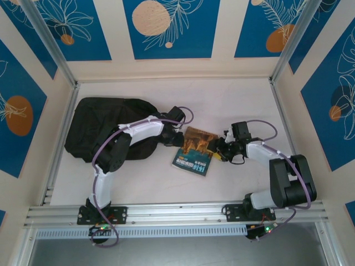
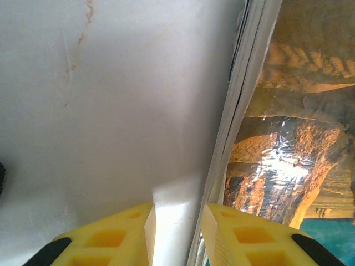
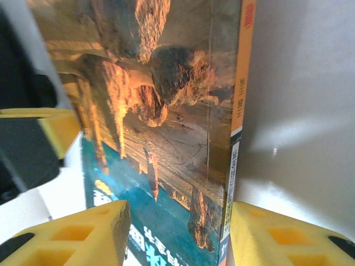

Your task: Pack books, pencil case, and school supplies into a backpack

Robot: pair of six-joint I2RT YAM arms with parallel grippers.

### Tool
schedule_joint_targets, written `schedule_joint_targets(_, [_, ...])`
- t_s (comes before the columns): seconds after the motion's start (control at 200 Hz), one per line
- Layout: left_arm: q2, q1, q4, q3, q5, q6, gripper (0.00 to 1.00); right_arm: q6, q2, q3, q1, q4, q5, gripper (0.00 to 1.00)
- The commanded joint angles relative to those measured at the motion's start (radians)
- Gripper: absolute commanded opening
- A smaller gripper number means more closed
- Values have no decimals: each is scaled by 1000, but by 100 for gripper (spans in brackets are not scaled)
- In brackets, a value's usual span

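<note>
The black backpack (image 1: 105,128) lies slumped at the left of the table. One of the books, with a blue-and-orange cover (image 1: 194,152), lies flat at the centre. My left gripper (image 1: 178,136) is at its upper left edge. It is open, and the page edge (image 2: 222,144) runs along its right finger (image 2: 244,233). My right gripper (image 1: 218,147) is open at the book's right corner. One finger (image 3: 91,233) is over the cover (image 3: 166,111) and the other (image 3: 277,233) is beside the spine. The pencil case and school supplies are out of view.
White table surface (image 1: 233,100) stretches behind and to the right of the book, bounded by an aluminium frame (image 1: 177,213) at the near edge and patterned walls. The left arm (image 1: 138,130) reaches across the backpack's right side.
</note>
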Motion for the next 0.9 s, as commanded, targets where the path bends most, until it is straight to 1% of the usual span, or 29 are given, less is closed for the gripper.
schedule_joint_targets(0.0, [23, -18, 2, -9, 72, 19, 29, 49, -34, -13, 3, 163, -201, 50])
schedule_joint_targets(0.215, [22, -17, 4, -10, 90, 21, 29, 133, -42, -77, -4, 320, -252, 50])
schedule_joint_targets(0.355, [23, -18, 7, -10, 95, 21, 29, 159, -27, -80, 4, 380, -272, 50])
schedule_joint_targets(0.535, [27, -18, 1, -7, 93, 25, 29, 155, -48, -91, 5, 390, -277, 50])
schedule_joint_targets(0.62, [25, -18, 2, -10, 93, 28, 29, 141, -76, -98, 2, 368, -270, 52])
schedule_joint_targets(0.685, [26, -18, 4, -10, 97, 27, 29, 149, -95, -117, -2, 387, -267, 53])
schedule_joint_targets(0.775, [28, -18, 8, -9, 107, 27, 29, 192, -103, -148, -1, 463, -288, 54])
schedule_joint_targets(0.895, [31, -19, 14, -7, 122, 25, 28, 254, -69, -163, 8, 569, -345, 56])
